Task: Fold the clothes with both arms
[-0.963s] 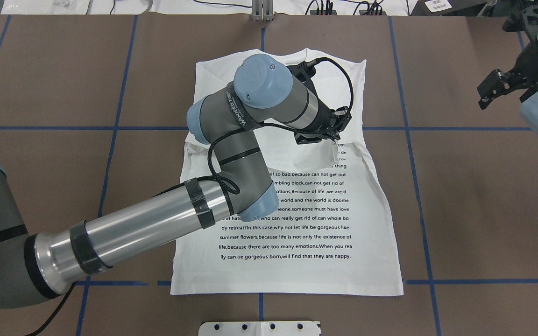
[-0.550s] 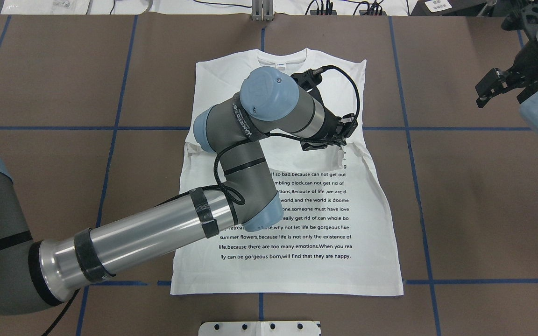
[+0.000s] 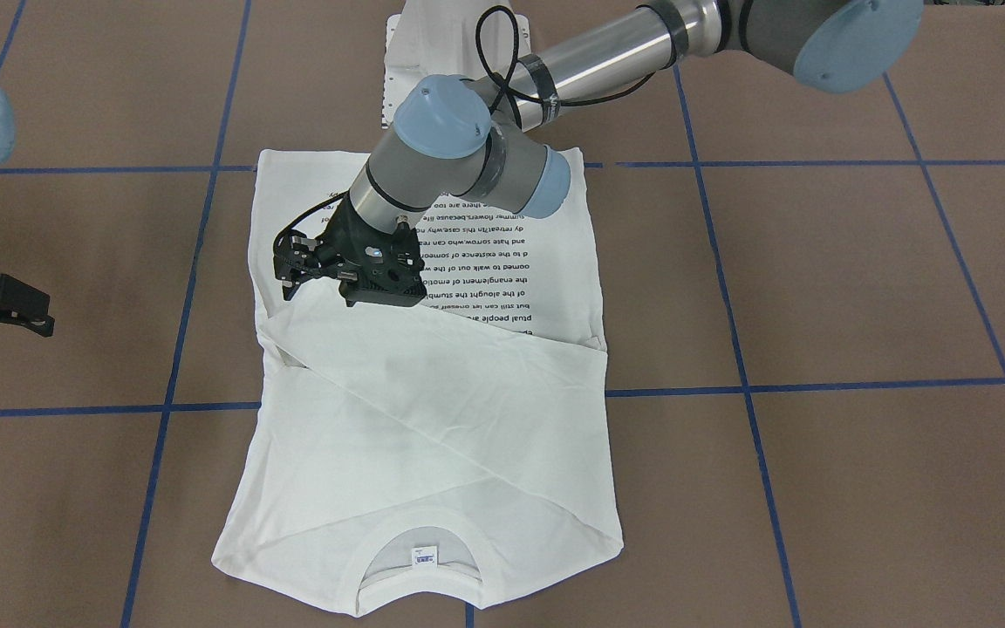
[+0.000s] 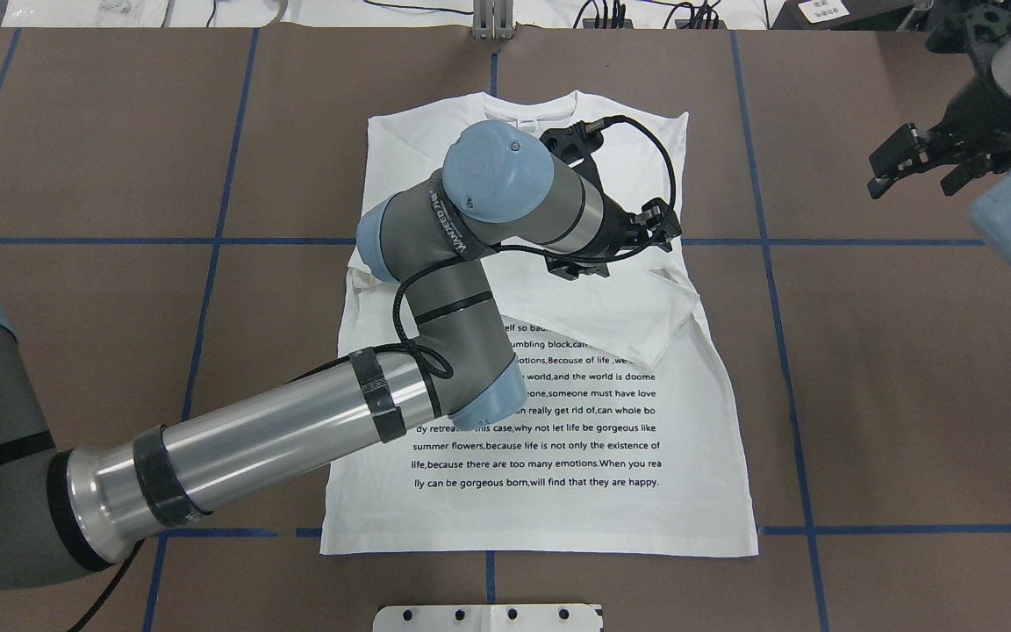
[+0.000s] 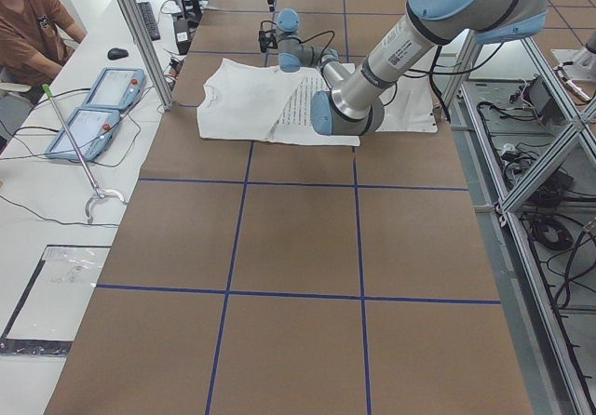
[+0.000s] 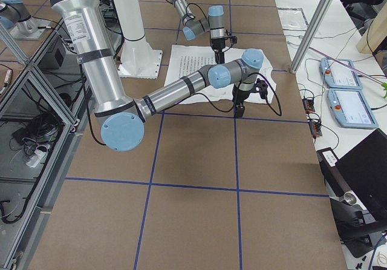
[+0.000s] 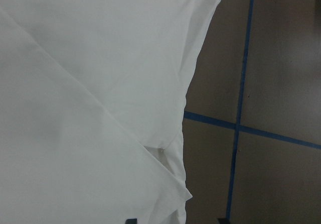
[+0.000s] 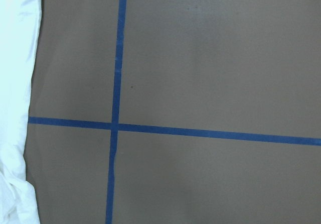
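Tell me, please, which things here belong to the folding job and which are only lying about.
Belong to the job: white shirt; left gripper, open over the shirt; right gripper, open, beside the shirt.
Just lying about: control pendants; computer mouse; hooked stick, all on the side bench.

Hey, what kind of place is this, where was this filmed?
Most likely a robotics lab set up for recording trials, not a home or a laundry. The signs: a brown table gridded with blue tape, teach pendants on a side bench, and an aluminium frame beside the workspace.
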Available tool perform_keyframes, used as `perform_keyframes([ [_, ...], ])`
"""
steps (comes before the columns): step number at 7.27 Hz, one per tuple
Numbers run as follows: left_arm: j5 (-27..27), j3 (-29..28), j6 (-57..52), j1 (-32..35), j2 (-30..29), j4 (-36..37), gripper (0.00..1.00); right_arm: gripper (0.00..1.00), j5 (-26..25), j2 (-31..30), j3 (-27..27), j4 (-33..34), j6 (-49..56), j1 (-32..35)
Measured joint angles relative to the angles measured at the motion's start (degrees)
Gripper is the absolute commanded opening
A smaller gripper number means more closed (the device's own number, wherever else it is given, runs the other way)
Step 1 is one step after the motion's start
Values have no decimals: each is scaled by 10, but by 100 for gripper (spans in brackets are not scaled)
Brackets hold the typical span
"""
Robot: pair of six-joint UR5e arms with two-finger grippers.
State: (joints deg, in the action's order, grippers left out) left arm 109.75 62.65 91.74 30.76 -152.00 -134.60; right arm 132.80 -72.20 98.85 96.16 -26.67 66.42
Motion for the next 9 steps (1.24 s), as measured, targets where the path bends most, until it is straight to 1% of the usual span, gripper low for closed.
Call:
perform_keyframes([
  [1,10,10,-2,9,12,7,100,100,-3,-5,3,-22,-17,-9],
  [2,31,39,-14,20,40,28,100,100,-12,-13,11,-54,-63,-24],
  [3,51,100,-38,29,86,68,100,100,-31,-35,30,-99,-129,-52],
  [4,61,187,-66,34,146,125,100,100,-55,-72,63,-144,-200,-92],
  [5,64,274,-95,37,205,183,100,100,-83,-108,103,-170,-271,-139],
  [6,65,357,-118,39,262,234,100,100,-124,-148,150,-188,-339,-198],
  [7,65,431,-133,39,317,267,100,100,-170,-188,187,-220,-409,-265],
  [8,63,495,-149,38,372,289,100,100,-214,-219,206,-259,-474,-330],
  [9,61,537,-164,35,420,302,100,100,-261,-239,217,-281,-524,-395],
])
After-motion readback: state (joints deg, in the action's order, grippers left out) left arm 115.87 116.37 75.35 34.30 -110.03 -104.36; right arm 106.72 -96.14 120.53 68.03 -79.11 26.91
